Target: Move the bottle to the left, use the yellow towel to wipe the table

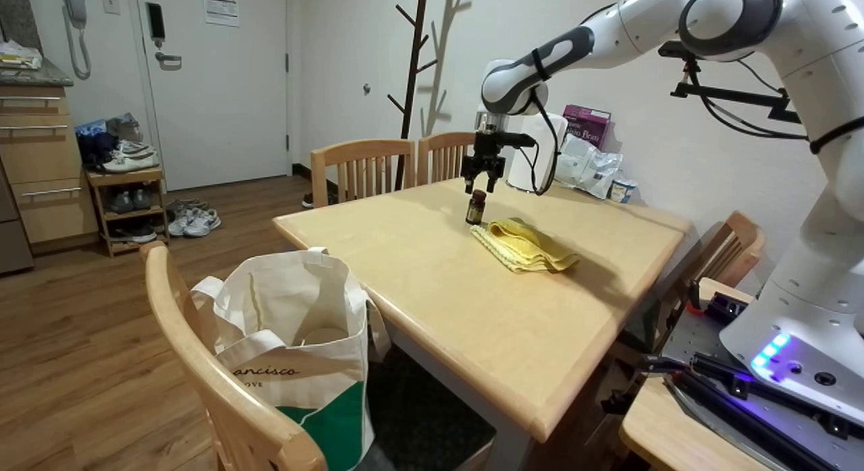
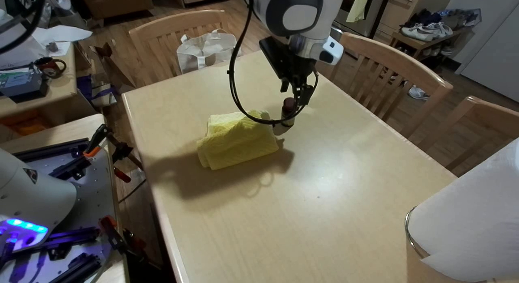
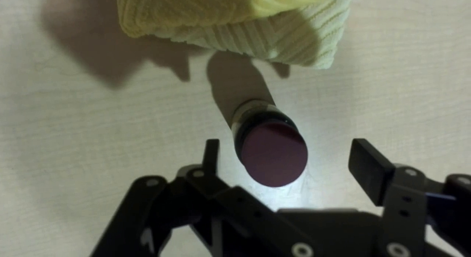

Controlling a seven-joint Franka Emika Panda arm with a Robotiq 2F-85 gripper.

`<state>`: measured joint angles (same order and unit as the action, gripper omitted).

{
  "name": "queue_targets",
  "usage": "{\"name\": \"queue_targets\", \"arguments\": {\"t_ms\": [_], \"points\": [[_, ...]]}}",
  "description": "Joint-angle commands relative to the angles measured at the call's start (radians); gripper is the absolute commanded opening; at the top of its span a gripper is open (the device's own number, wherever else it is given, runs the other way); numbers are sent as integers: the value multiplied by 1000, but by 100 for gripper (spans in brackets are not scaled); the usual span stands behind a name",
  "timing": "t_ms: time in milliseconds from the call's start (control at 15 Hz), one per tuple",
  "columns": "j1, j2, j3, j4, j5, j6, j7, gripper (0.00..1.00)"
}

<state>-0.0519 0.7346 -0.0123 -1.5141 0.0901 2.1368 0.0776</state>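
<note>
A small dark bottle with a dark red cap [image 1: 475,209] stands upright on the table [image 1: 418,275]. It also shows in an exterior view [image 2: 288,108], partly behind the gripper cable, and from above in the wrist view [image 3: 274,154]. My gripper [image 1: 480,186] is open and points down just above the bottle. In the wrist view, the bottle cap appears between the open fingers [image 3: 285,154], closer to the left finger and apart from both. A folded yellow towel [image 1: 530,245] lies beside the bottle, and shows in an exterior view [image 2: 239,141] and the wrist view [image 3: 228,14].
A white paper towel roll [image 2: 470,218] stands on the table. Plastic bags [image 1: 587,164], a purple box [image 1: 587,123] and a small tub [image 1: 622,189] stand by the wall. Wooden chairs surround the table; one holds a canvas tote bag [image 1: 297,349].
</note>
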Motion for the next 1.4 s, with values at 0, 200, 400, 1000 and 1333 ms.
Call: {"name": "queue_targets", "arguments": {"t_ms": [0,200,400,1000,1333], "points": [[-13,-18,13,-30,23,26,-29,60],[-14,-19,13,-37,23,32,-32,39],[-14,-19,13,-41,22,36,-33,20],[-12,-50,-4,-61,18,62,-3,19],[-17,-97,-20,-95,16,121,12,19]]}}
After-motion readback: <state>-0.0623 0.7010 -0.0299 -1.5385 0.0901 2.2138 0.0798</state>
